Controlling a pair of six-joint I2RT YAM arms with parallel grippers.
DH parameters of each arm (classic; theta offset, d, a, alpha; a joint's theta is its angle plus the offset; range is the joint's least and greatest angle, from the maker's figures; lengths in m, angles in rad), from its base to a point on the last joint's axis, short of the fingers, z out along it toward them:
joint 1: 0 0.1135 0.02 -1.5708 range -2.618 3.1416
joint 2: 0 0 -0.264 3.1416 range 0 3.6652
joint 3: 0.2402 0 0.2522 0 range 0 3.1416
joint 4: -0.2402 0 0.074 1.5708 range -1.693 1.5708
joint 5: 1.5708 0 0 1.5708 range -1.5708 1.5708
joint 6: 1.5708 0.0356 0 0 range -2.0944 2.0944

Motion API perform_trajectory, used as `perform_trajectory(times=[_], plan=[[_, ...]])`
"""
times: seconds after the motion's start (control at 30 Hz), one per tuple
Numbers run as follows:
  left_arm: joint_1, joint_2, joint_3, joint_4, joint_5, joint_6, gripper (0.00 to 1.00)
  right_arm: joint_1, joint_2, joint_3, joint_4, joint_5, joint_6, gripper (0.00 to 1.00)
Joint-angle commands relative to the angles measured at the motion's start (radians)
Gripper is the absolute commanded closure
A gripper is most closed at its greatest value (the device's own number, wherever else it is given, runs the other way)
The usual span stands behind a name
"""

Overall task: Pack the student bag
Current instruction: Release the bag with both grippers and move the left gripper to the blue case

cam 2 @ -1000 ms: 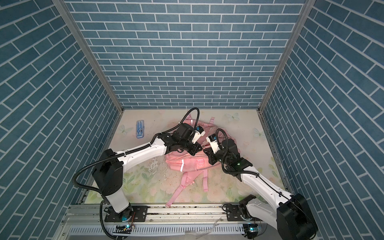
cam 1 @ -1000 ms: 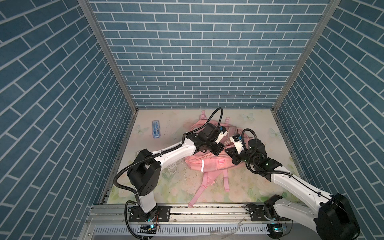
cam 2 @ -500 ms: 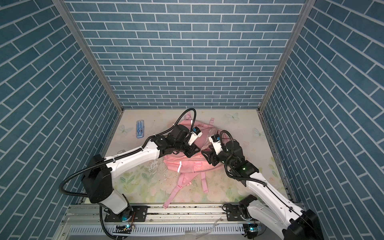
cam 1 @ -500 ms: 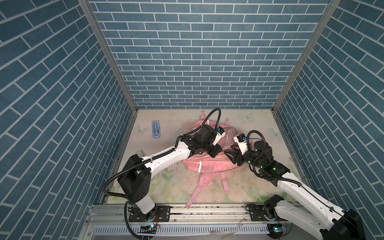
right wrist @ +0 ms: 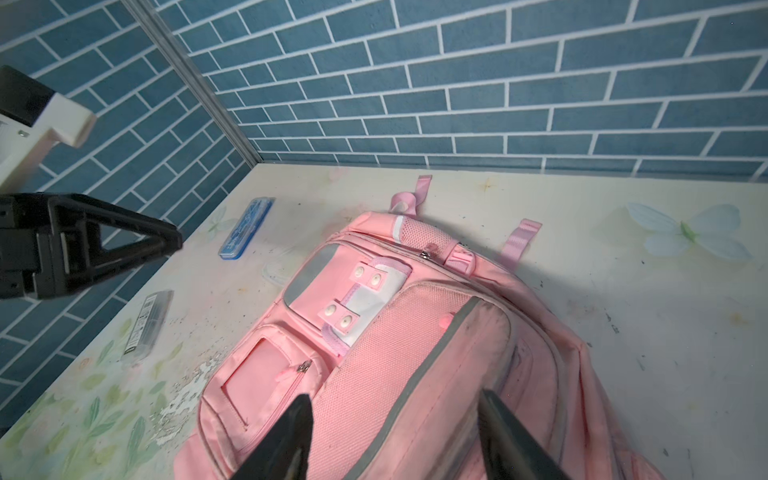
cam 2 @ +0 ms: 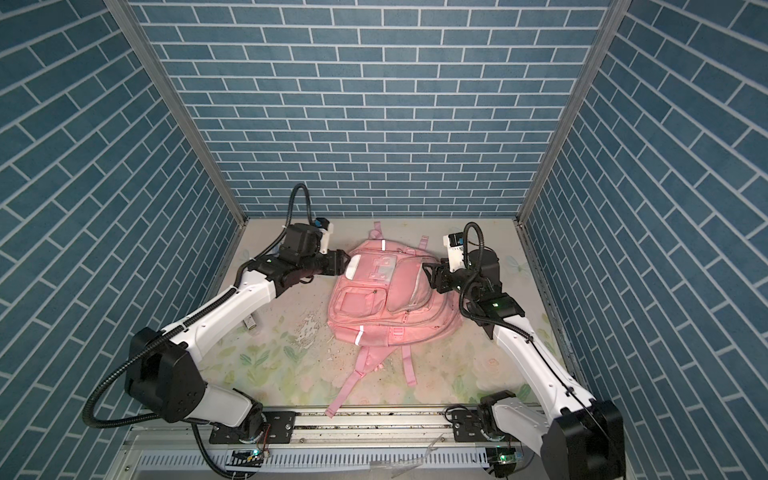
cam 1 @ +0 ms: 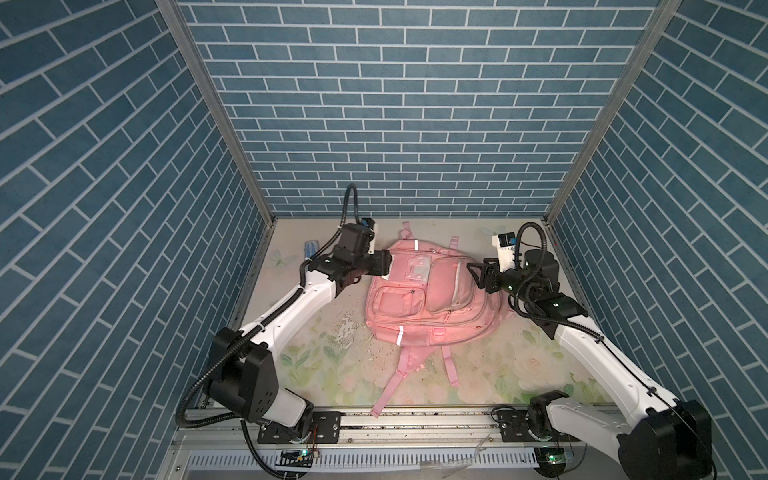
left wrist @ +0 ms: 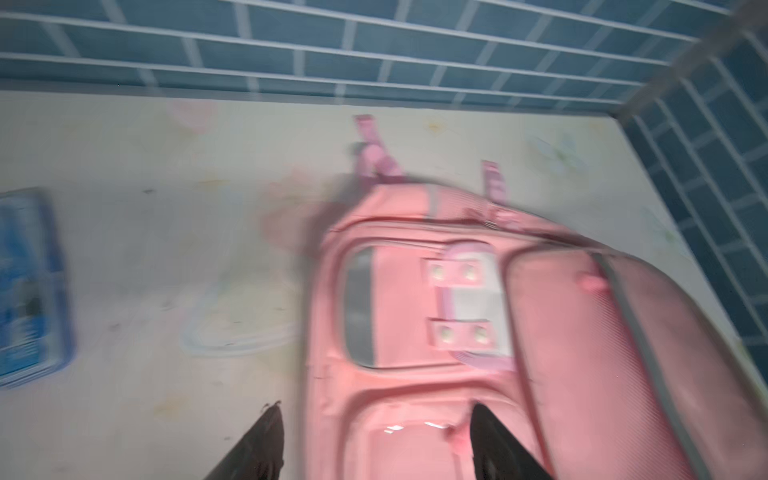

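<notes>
Progress: student bag (cam 1: 419, 299) lies flat, front up, mid-table (cam 1: 519, 365), no pocket visibly open; blue pencil case (right wrist: 247, 228) and clear flat box (right wrist: 145, 328) lie outside it, so packing seems hardly begun | grippers: left gripper (cam 1: 383, 264) and right gripper (cam 1: 473, 270) released, empty, flanking the bag | room: open table in front, back wall near.

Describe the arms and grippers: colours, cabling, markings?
Both alike: the left arm and right arm have white link shells with black joint housings and small green lights. A black corrugated cable loops along each. The left gripper and right gripper have black, tapered fingers; a white camera mount sits at each wrist.
</notes>
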Motion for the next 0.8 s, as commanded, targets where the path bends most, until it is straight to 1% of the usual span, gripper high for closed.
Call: perform_trajectory(times=[0.0, 0.07, 0.13, 0.3, 0.43, 0.57, 0.77], plan=[[0.140, 0.041, -0.019, -0.045, -0.045, -0.007, 0.26, -0.004, 0.044, 0.026, 0.045, 0.021, 0.082, 0.36], [0.207, 0.084, -0.016, -0.044, -0.066, 0.003, 0.26, -0.007, 0.060, 0.026, 0.063, 0.025, 0.101, 0.36], [0.251, 0.135, 0.001, -0.048, -0.097, 0.020, 0.25, -0.007, 0.071, 0.029, 0.066, 0.023, 0.105, 0.36], [0.330, 0.266, 0.037, -0.034, -0.119, 0.047, 0.26, -0.007, 0.095, 0.036, 0.062, 0.038, 0.087, 0.36], [0.364, 0.340, 0.049, 0.003, -0.164, 0.068, 0.25, -0.007, 0.127, 0.057, 0.043, 0.055, 0.075, 0.36], [0.391, 0.409, 0.081, 0.029, -0.150, 0.084, 0.24, -0.007, 0.163, 0.074, 0.056, 0.043, 0.080, 0.35], [0.403, 0.514, 0.155, 0.025, -0.159, 0.114, 0.24, -0.007, 0.221, 0.121, 0.040, 0.038, 0.078, 0.35]])
